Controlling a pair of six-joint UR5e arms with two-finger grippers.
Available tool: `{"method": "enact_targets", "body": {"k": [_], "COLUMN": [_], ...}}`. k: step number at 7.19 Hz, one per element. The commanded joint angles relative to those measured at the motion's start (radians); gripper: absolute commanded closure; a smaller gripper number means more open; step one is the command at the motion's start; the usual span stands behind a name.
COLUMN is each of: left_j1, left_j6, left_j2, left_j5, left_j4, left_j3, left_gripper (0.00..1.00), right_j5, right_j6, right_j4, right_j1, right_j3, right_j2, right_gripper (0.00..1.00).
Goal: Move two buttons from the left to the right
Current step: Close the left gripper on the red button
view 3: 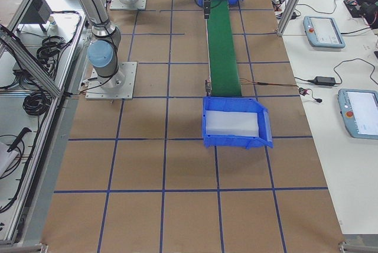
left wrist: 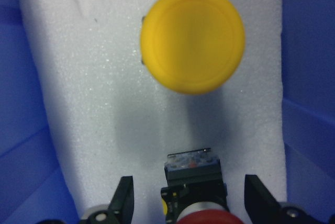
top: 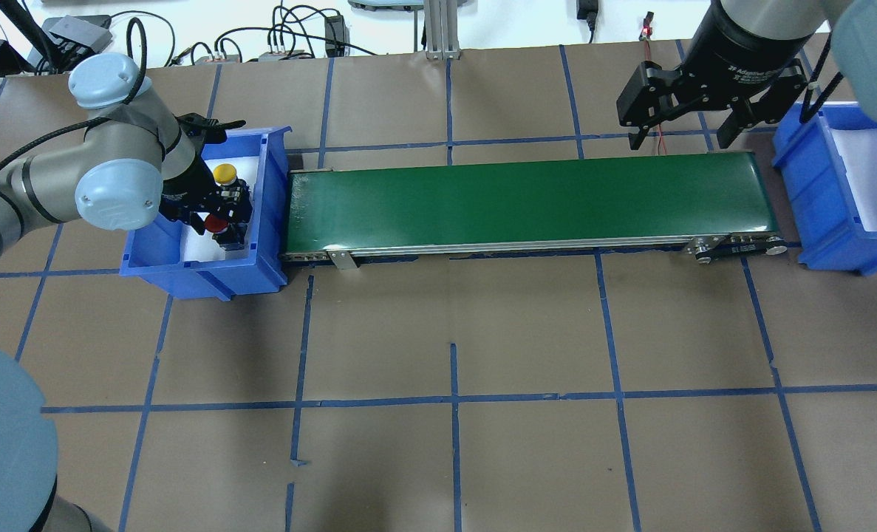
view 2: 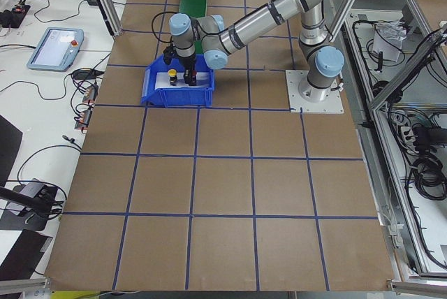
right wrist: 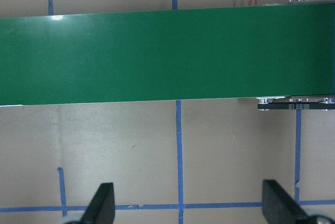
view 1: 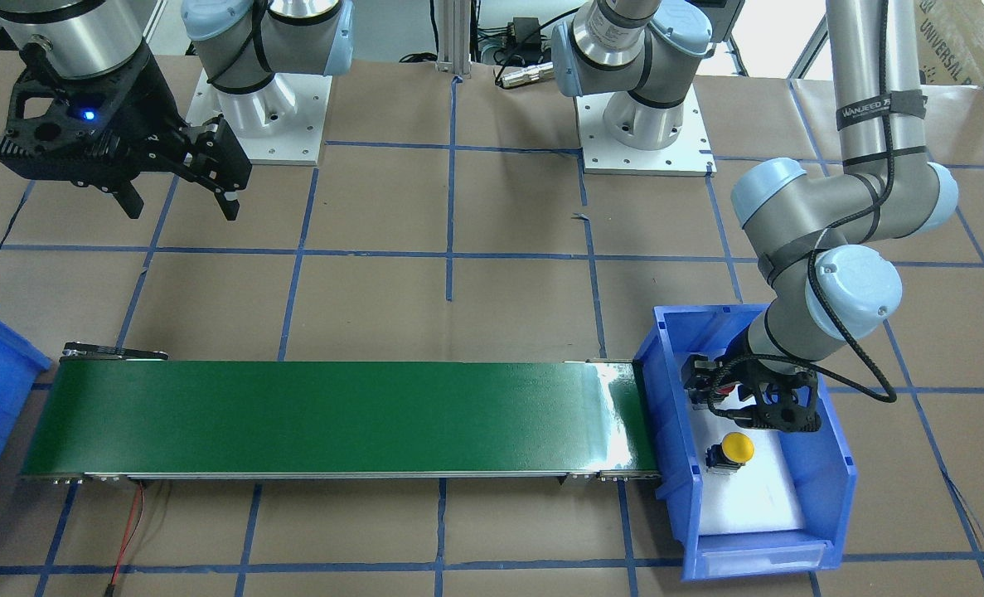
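The tabletop [top: 453, 325], brown paper gridded with blue tape, carries a long, smooth green belt [top: 527, 199] bridging two blue plastic bins. Near the belt's end by the right bin [top: 815, 222], the right jaws hang wide open and hold nothing, probably parked there to receive. In the left bin [top: 187, 275], over grainy white foam [left wrist: 94, 103], the left jaws stand open astride the red button [left wrist: 194, 169], with a gap on either side and nothing gripped yet. The yellow button [left wrist: 192, 40], with its smooth round cap upward, sits just beyond.
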State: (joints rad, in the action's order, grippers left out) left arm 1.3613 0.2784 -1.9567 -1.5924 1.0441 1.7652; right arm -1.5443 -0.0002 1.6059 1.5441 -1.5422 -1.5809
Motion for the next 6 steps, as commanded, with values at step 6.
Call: {"method": "enact_targets", "body": {"k": [6], "left_j1": [0.016], "left_j6": [-0.036], "left_j2": [0.005], "left_j5": [-0.009], "left_j4": [0.022], "left_j3": [-0.013], "left_gripper": [0.55], "right_j5": [-0.002], "right_j6": [-0.007], "right_j4": [-0.007], "right_j1": [0.002], "right_j3": [-0.004], "right_j2": [0.002], "right_gripper": [0.0]}}
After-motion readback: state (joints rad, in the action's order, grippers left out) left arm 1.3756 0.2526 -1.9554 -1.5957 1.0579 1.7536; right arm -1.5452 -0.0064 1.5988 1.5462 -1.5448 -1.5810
